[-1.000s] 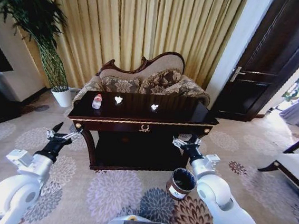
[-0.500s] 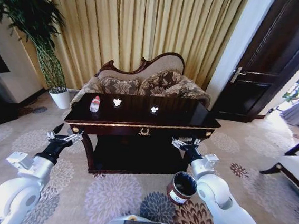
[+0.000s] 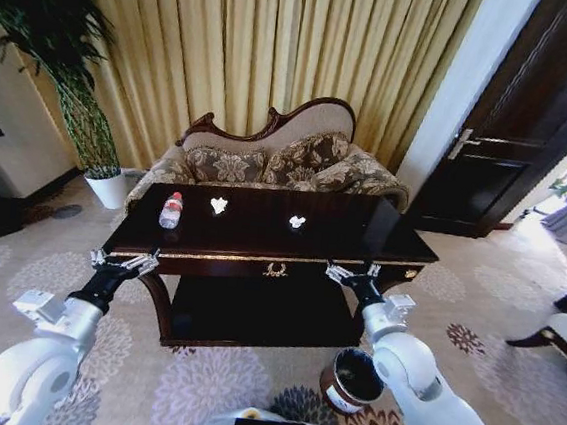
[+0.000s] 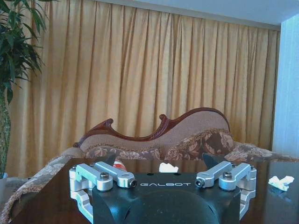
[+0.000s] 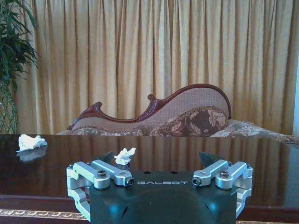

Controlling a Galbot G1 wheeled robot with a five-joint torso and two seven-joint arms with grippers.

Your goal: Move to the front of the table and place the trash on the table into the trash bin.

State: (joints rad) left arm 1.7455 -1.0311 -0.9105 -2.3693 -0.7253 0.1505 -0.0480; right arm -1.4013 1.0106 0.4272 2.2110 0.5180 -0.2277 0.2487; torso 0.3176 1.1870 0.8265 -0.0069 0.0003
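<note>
The dark glossy table (image 3: 361, 242) with gold trim stands straight ahead. On its top lie a clear water bottle with a red cap (image 3: 170, 210) at the left, a white paper wad (image 3: 219, 205) beside it and a second wad (image 3: 297, 221) near the middle. The round brown trash bin (image 3: 353, 378) with a black liner stands on the carpet at the table's right front, beside my right arm. My left gripper (image 3: 123, 261) is open at the table's left front corner. My right gripper (image 3: 351, 275) is open at the front edge. The right wrist view shows both wads (image 5: 31, 142) (image 5: 124, 155) on the tabletop.
A carved sofa (image 3: 279, 157) stands behind the table before gold curtains. A plant in a white pot (image 3: 107, 188) is at the far left, a dark door (image 3: 516, 145) at the right. The table has a lower shelf (image 3: 253, 315). Patterned carpet surrounds it.
The whole view has shifted: the table and the bin are nearer and larger. Both arms keep the same pose, with both grippers open.
</note>
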